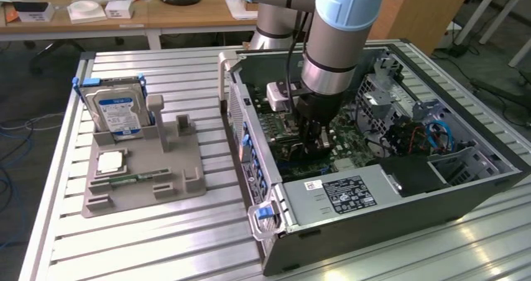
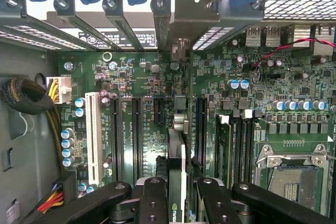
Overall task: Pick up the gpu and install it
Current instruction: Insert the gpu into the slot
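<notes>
- The worktop (image 1: 166,244) is a slatted metal surface carrying everything.
- An open computer case (image 1: 398,212) lies on its side on the exterior view's right half of the worktop, its inside facing up.
- The arm (image 1: 340,38) reaches straight down into the case from above.
- The motherboard (image 2: 136,72) covers the case floor, with a row of long black slots (image 2: 135,129), one white slot (image 2: 93,129) and an empty processor socket (image 2: 291,177).
- A grey holder (image 1: 178,181) sits on the worktop to the exterior view's left, well apart from the case.
- A hard drive (image 1: 116,110) with a blue-and-white label stands upright at the holder's far end.
- The hand (image 2: 177,192) hangs low over the motherboard, its black fingers (image 2: 152,195) drawn narrow and clamped on the gpu.
- The gpu (image 2: 176,171) stands on edge between the fingers, just above the board among the black slots, its silver end toward the case's rear openings. Whether it touches a slot cannot be told.
- A memory stick (image 1: 124,180) stands on its long edge in the holder, near its front.
</notes>
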### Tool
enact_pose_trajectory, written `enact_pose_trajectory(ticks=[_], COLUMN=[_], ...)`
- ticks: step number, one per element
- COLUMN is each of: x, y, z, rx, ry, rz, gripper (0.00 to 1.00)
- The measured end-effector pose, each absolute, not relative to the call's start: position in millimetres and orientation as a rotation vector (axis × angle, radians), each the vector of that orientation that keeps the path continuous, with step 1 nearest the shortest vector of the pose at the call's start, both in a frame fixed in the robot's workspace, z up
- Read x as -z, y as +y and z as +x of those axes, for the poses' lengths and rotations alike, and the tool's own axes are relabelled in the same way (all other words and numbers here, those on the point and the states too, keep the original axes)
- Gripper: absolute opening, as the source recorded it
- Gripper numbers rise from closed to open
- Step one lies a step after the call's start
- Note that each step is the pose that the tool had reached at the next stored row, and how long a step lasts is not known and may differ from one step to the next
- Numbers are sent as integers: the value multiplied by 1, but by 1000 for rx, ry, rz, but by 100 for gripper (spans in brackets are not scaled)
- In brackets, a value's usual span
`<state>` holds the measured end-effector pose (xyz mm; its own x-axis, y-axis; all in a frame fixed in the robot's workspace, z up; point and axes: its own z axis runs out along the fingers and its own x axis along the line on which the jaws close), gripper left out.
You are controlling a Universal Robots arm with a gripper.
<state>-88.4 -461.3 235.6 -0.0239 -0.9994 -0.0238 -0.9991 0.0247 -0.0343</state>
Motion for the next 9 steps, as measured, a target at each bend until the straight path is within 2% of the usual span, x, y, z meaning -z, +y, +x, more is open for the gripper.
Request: enact_pose_trajectory(ticks=[9], x=[-241], y=[-461], z=[-88], rx=[12], ry=[2219], rz=[-2166], gripper=[26])
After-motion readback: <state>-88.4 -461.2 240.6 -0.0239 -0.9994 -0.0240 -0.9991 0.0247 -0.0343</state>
